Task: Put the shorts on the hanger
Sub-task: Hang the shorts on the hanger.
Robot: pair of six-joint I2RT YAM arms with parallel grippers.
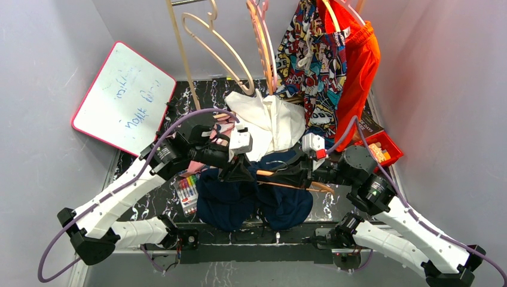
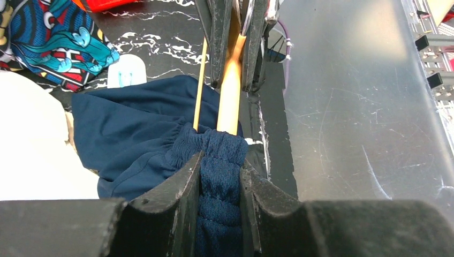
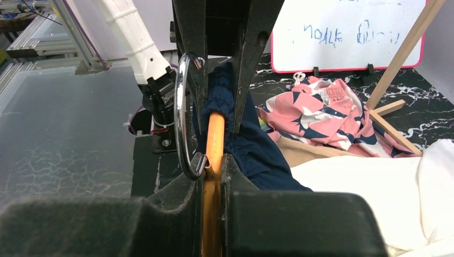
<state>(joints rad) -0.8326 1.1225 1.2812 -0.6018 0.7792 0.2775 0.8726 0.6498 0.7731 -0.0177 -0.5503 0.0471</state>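
The navy shorts (image 1: 239, 203) lie bunched at the table's front middle. My left gripper (image 1: 237, 172) is shut on their gathered elastic waistband (image 2: 219, 187), its tips (image 2: 221, 160) meeting the end of the orange-tan hanger (image 2: 231, 91). My right gripper (image 1: 286, 176) faces it and is shut on the hanger (image 3: 215, 134) near its metal hook (image 3: 181, 107); the tips (image 3: 213, 160) pinch the bar. The hanger (image 1: 299, 185) runs level between both grippers, its end inside the waistband. Navy fabric (image 3: 251, 152) hangs beside the bar.
A whiteboard (image 1: 122, 98) leans at the back left. White cloth (image 1: 269, 122) and pink patterned shorts (image 3: 326, 112) lie behind the grippers. Comic-print shorts (image 1: 311, 66) and orange shorts (image 1: 362, 66) hang on the rack with pale hangers (image 1: 215, 42). A red box (image 1: 385, 146) sits right, markers (image 1: 187, 191) left.
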